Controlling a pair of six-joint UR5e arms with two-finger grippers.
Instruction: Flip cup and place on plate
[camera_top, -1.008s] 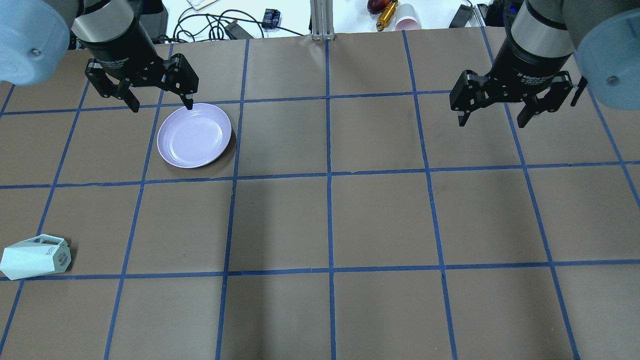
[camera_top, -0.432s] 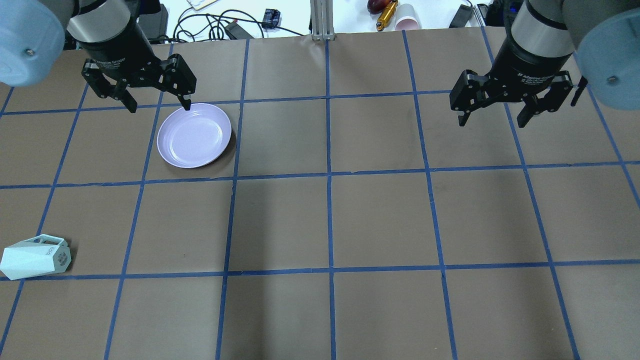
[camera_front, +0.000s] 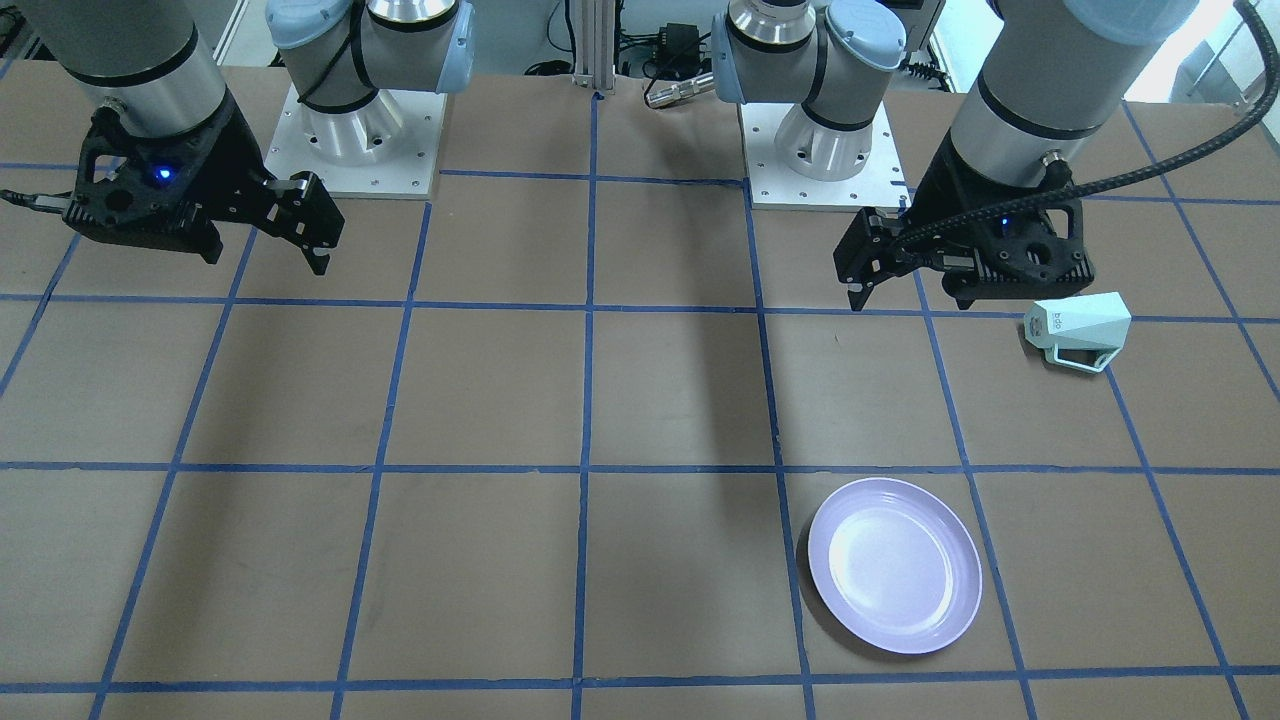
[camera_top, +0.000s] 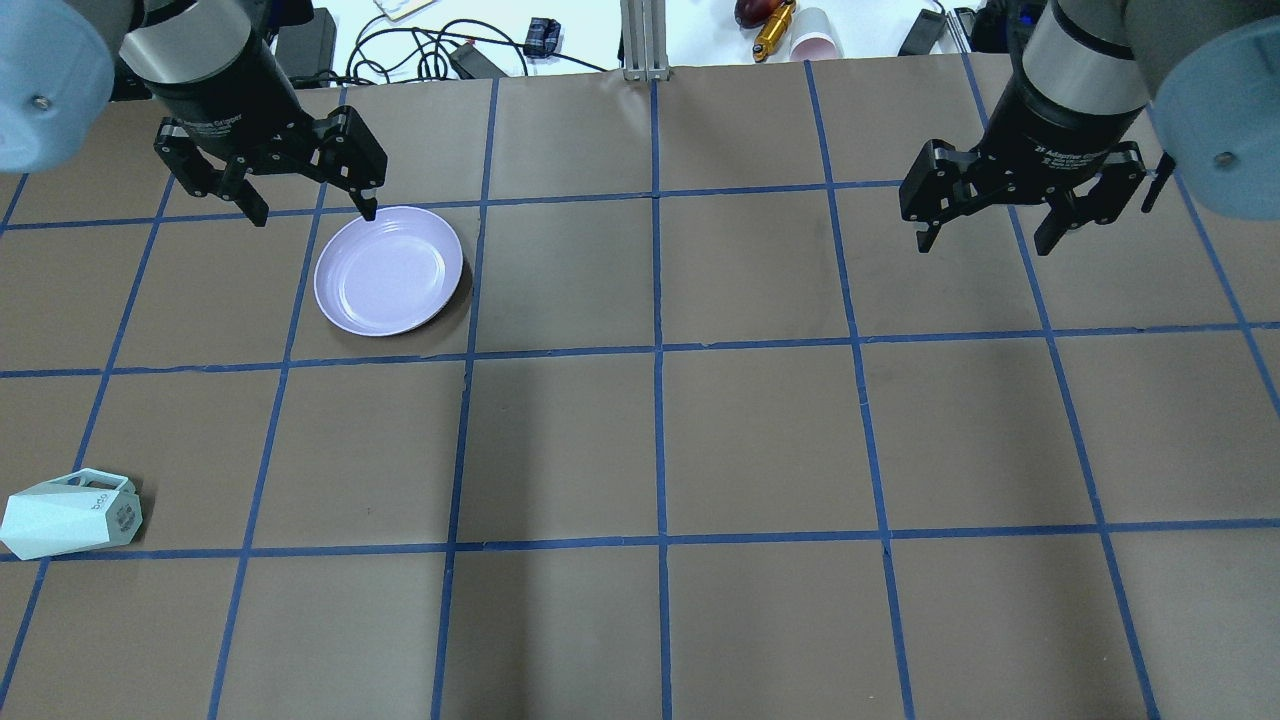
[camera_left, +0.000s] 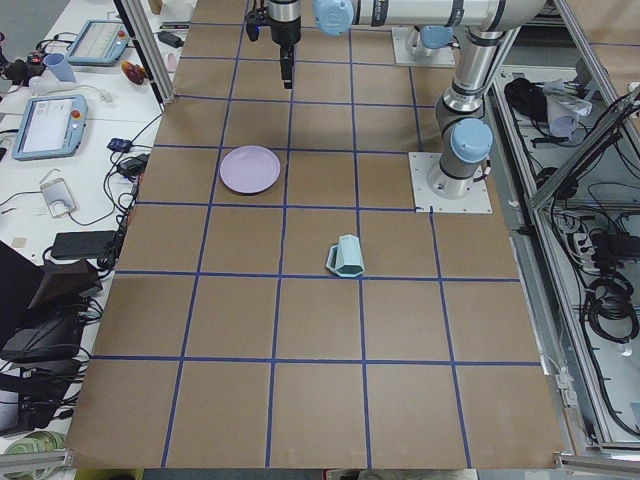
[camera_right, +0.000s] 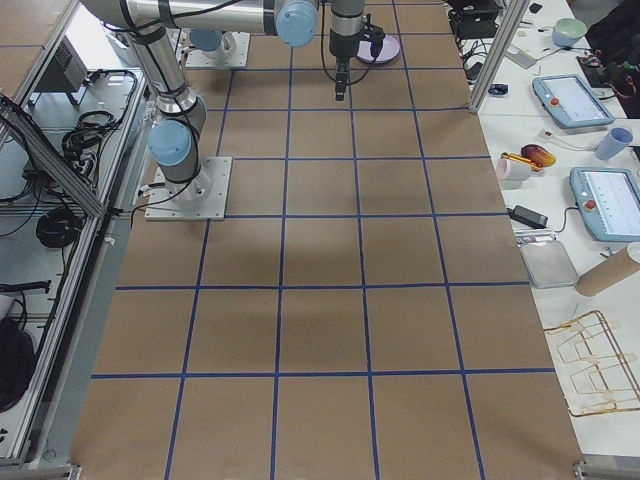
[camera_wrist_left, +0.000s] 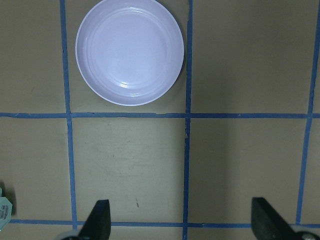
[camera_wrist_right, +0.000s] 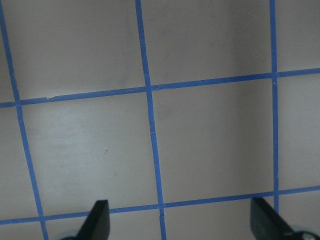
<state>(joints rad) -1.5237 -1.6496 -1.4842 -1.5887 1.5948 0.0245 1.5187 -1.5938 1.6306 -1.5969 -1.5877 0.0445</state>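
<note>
We hold our left gripper (camera_top: 315, 212) raised and pointing straight down, jaws spread wide with nothing between them, our right gripper (camera_top: 984, 243) at a similar height, also pointing down, jaws equally wide and empty, the two well apart

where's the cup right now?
The cup lies on its side at the overhead view's lower-left edge, on the robot's left. The plate sits farther out from the robot on the same side, well apart from it.
</note>
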